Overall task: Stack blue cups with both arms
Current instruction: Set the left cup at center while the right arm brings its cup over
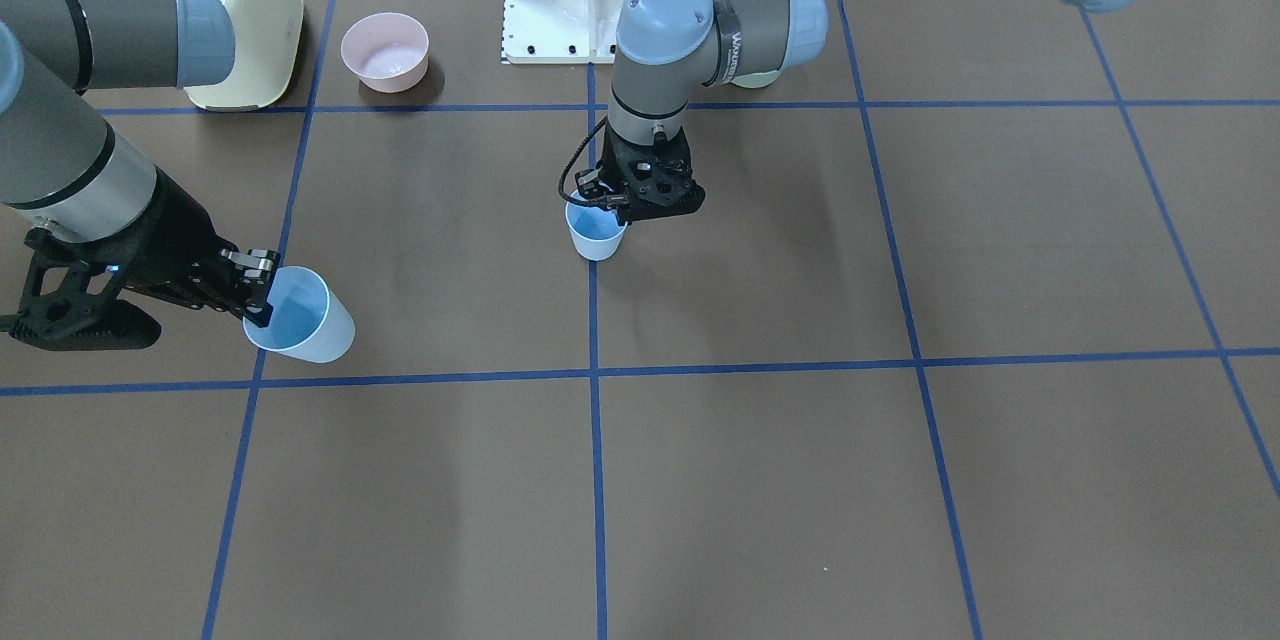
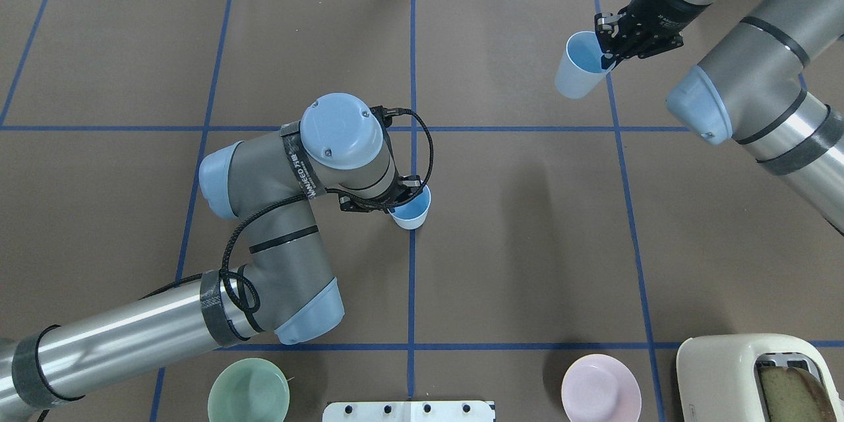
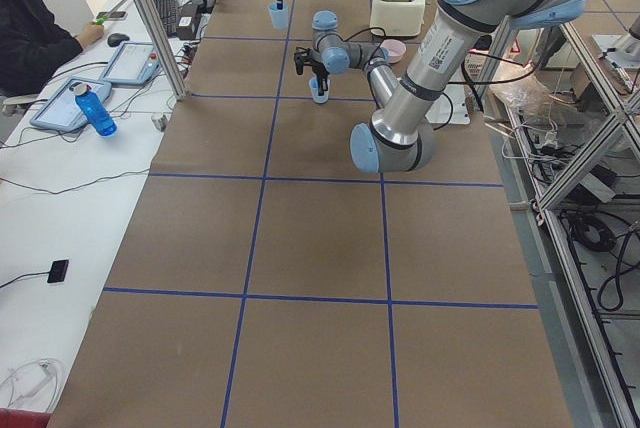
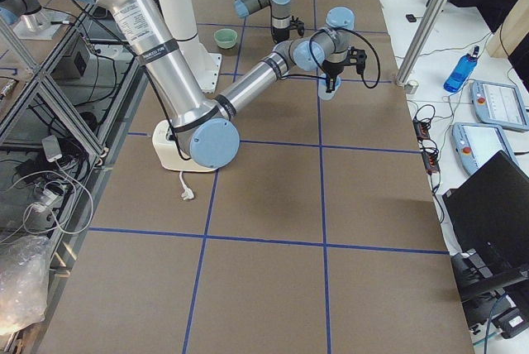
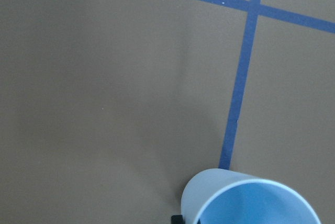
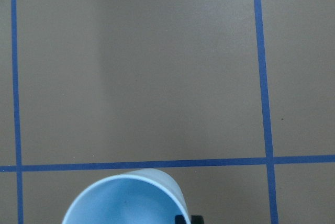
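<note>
Two pale-blue cups are each held by one arm. My left gripper (image 1: 628, 212) is shut on the rim of one blue cup (image 1: 596, 232) near the table's middle, on a blue tape line (image 2: 413, 277); it also shows in the overhead view (image 2: 410, 209). This cup touches the table. My right gripper (image 1: 258, 302) is shut on the rim of the other blue cup (image 1: 300, 315), tilted and held above the table at the far right of the overhead view (image 2: 579, 66). Each wrist view shows its own cup's rim, left (image 5: 251, 203) and right (image 6: 125, 198).
A cream toaster (image 2: 758, 376) with bread in it, a pink bowl (image 2: 600, 388) and a green bowl (image 2: 248, 390) stand along the robot's edge. The white base mount (image 2: 409, 411) sits between the bowls. The left arm's elbow (image 2: 277, 277) hangs over the table.
</note>
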Action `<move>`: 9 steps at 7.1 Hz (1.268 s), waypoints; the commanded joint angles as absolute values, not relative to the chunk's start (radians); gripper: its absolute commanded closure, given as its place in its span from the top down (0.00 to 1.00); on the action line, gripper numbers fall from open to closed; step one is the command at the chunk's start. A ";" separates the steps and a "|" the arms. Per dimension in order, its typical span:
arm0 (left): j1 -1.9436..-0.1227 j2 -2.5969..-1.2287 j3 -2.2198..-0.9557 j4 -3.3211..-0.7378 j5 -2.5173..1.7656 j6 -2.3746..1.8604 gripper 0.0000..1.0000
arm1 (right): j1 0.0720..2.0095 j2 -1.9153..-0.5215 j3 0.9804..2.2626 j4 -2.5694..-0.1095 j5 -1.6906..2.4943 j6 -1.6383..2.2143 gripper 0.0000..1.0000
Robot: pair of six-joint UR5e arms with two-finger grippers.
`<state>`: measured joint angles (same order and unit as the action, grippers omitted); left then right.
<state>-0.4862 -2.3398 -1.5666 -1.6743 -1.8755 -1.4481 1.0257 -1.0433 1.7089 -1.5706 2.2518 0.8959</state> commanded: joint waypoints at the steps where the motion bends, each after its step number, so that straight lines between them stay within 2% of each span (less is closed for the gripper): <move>1: -0.485 -2.332 -1.563 -1.712 -1.873 -1.447 0.52 | 1.026 -1.045 1.709 -1.569 2.252 0.896 0.00; 2: -0.485 -2.332 -1.566 -1.710 -1.871 -1.450 0.57 | 1.029 -1.045 1.709 -1.571 2.252 0.896 0.00; 3: -0.485 -2.332 -1.574 -1.710 -1.871 -1.448 0.90 | 1.029 -1.043 1.709 -1.571 2.256 0.896 0.00; 4: -0.488 -2.313 -1.612 -1.709 -1.874 -1.442 0.98 | 1.031 -1.042 1.709 -1.568 2.275 0.903 0.00; 6: -0.527 -2.216 -1.807 -1.634 -1.888 -1.361 0.98 | 1.029 -0.994 1.710 -1.572 2.284 1.001 0.00; 7: -0.587 -2.214 -1.854 -1.547 -1.940 -1.285 0.98 | 1.007 -0.974 1.718 -1.571 2.283 1.058 0.00; 9: -0.765 -2.139 -1.893 -1.535 -2.078 -1.086 0.98 | 0.915 -0.902 1.717 -1.569 2.222 1.205 0.00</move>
